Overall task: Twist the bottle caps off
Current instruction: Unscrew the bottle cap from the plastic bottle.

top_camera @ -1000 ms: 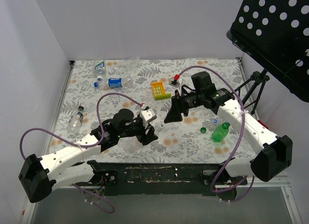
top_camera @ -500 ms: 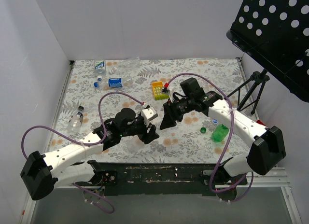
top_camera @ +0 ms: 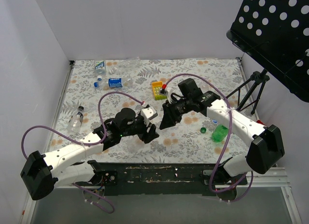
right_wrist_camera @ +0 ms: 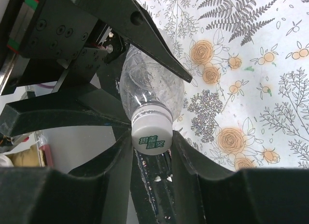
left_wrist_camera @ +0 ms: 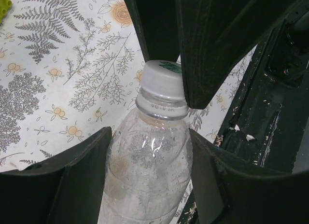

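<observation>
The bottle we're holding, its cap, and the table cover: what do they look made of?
Clear bottle: thin glossy plastic, judging by glints and the see-through wall. White cap: opaque, smooth plastic with green print on top. Table cover: flat floral-printed sheet, cloth or vinyl; cannot tell which.

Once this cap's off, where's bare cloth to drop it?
Bare: the far right corner of the floral tablecloth, and the near strip between the left claw and the small green plastic cap. Crowded: far left among the blue-labelled clear bottles, and the centre, where the left claw grips the clear plastic bottle and the right claw its white screw cap.
</observation>
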Motion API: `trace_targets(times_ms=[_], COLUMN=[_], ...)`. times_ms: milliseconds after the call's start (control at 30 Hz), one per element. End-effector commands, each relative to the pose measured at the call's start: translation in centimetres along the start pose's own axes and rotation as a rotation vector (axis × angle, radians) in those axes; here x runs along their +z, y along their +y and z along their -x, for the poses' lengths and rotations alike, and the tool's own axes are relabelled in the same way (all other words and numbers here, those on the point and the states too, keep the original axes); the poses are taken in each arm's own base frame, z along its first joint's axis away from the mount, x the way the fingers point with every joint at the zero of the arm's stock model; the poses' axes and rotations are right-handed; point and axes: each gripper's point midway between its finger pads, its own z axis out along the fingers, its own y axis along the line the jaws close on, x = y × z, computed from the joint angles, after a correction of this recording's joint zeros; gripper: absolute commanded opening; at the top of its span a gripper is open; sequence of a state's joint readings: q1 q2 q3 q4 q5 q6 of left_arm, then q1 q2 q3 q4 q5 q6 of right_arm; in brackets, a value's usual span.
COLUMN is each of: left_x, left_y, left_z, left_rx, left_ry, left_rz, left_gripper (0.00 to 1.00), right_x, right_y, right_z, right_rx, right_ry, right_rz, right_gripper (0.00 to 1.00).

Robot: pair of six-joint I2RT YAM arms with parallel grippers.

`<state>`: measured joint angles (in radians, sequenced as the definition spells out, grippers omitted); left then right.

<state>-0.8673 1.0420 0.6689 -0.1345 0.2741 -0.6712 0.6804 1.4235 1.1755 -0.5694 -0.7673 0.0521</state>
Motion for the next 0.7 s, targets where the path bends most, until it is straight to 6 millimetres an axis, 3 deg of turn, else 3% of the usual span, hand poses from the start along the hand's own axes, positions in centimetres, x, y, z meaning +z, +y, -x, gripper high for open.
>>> trace_targets(times_ms=[0,167,333,433,667], left_x=[-0.2,-0.6,-1.2,-1.4,-1.5], left_y=[-0.2,-0.3,-0.9,-1.8,-3.2], left_z=[2.1,2.0,1.8,1.3,0.9], left_rx=[0.020,0.027,0.044,0.055,0.062], left_ry=[-0.057,-0.060,-0.063,-0.055,-0.054], left_rz=[0.002,-0.001,-0.032,-0.083,-0.165], left_gripper=[0.00,0.00,0.00,0.00,0.00], right_x=[-0.2,-0.5,-1.4,-2.5,-3.4], right_y=[0.7,0.7,2.2,4.0,3.3], right_z=[1.6,1.1,0.6,-0.6,-0.4], right_rx=[-0.084,-0.162,-0.372,-0.685,-1.085], right_ry=[-0.030,-0.034,-0.018,0.023,0.077], right_rz=[0.016,0.014,0.098,0.239,0.235], right_gripper=[0.28,0.03,0.01,0.01,0.01])
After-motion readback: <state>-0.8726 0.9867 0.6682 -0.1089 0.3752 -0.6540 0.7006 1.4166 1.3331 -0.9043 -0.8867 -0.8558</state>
